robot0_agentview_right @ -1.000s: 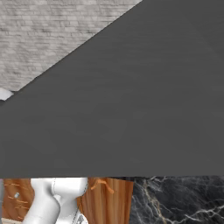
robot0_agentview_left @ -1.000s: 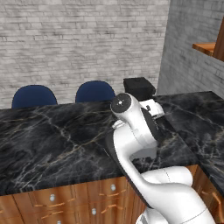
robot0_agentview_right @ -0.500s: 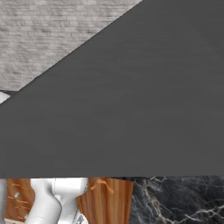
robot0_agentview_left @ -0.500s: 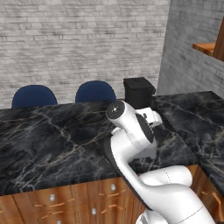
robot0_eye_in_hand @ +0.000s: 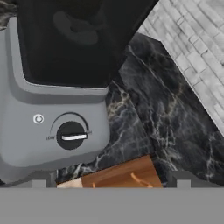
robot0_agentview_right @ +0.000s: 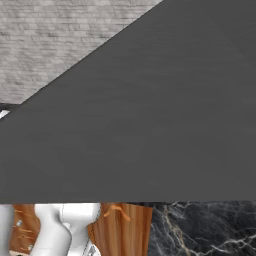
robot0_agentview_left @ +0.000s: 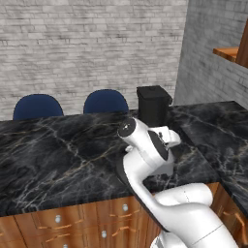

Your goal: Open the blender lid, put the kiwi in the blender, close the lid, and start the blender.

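Observation:
The blender stands at the counter's back right; its dark square jar [robot0_agentview_left: 154, 107] rises behind my arm, with the flat black blender lid [robot0_agentview_left: 153, 90] on top. In the hand view its light-grey base [robot0_eye_in_hand: 30, 105] is close ahead, with the round black knob [robot0_eye_in_hand: 71, 135] on the front and the dark jar [robot0_eye_in_hand: 74, 39] above. My gripper [robot0_eye_in_hand: 111, 183] is open, low in front of the base. Its fingertips [robot0_eye_in_hand: 38, 183] stand far apart with nothing between them, and the knob lies left of their midline. The kiwi is out of view.
Black marble counter [robot0_agentview_left: 58, 150] spreads to the left, with wooden drawers [robot0_agentview_left: 72, 218] under its front edge. Two blue chair backs [robot0_agentview_left: 38, 105] stand behind it at the brick wall. A dark grey surface [robot0_agentview_right: 150, 115] blocks the right base view. A grey wall [robot0_agentview_left: 213, 72] rises at right.
My arm's wrist has sunk and shifted slightly left, lowering the hand in front of the blender. More of the dark jar shows above the arm now. The gripper stays open.

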